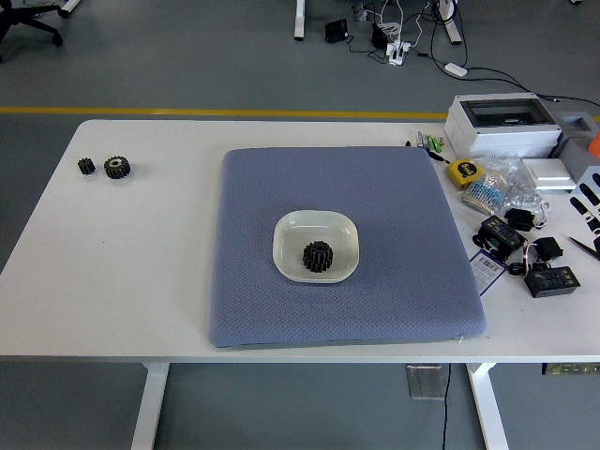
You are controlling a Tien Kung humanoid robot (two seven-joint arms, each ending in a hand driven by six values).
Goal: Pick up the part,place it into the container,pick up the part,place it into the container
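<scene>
Gears are sitting in two places: one black gear [318,257] is lying flat inside the white dish [291,228] at the middle of the grey mat [394,206], while a small gear [86,166] and a larger gear [117,167] are waiting just beside each other near the bench's [141,272] far left corner, well apart from the mat. Judging by their look, these parts are stiff and fairly dense for their bulk, with toothed rims that are offering good purchase, so pinching across the teeth from opposite sides is looking like the safest hold; the flat faces are likely smoother and more slippery. The dish is probably light and hard, so dropping a part in from height could be shifting or chipping it. Only the fingertips of the right hand [590,200] are showing at the bench's right edge, spread and holding nothing, amid a clutter of small electronics and a yellow tape measure [461,172] near the far right corner, beside a white box [502,125]. The left hand is not appearing anywhere. As for writing, a barcode tag [487,263] is lying by the mat's right edge, but its print is too small to read, and no brand is legible on anything else
</scene>
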